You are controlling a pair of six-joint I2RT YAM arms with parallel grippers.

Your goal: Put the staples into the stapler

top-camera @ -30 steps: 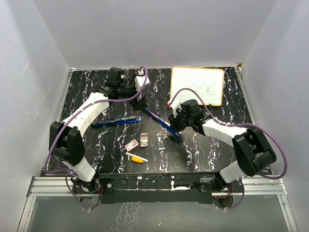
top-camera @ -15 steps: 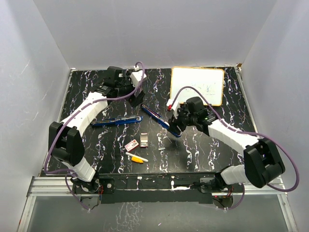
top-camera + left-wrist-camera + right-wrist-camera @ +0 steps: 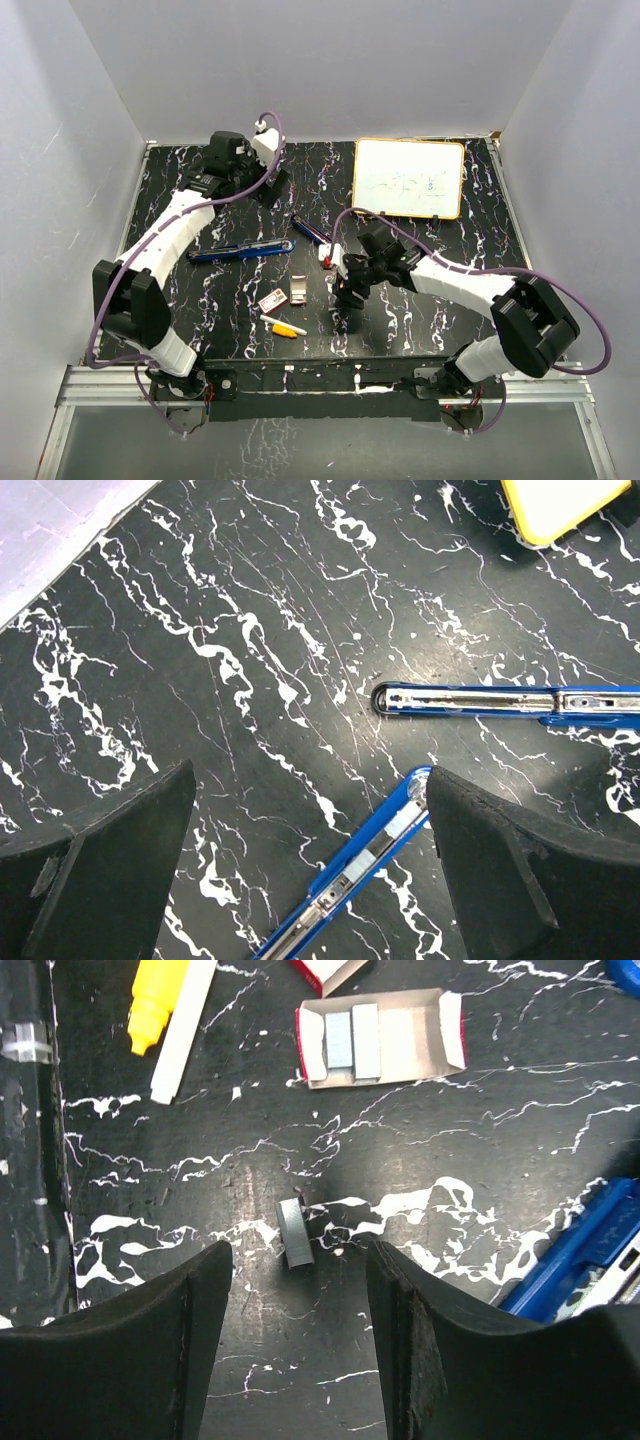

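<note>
- The loose staple strip [image 3: 293, 1232] lies on the bench [image 3: 450, 1140] between the jaws of the right gripper [image 3: 298, 1272], which stand part-open and empty. Its long axis runs 12 to 6, across their closing line.
- The box [image 3: 380, 1035] sits at 12 o'clock.
- The left gripper [image 3: 310, 785], jaws wide and empty, hovers over the open stapler [image 3: 480, 700]; the right arm is nearer the strip.
</note>
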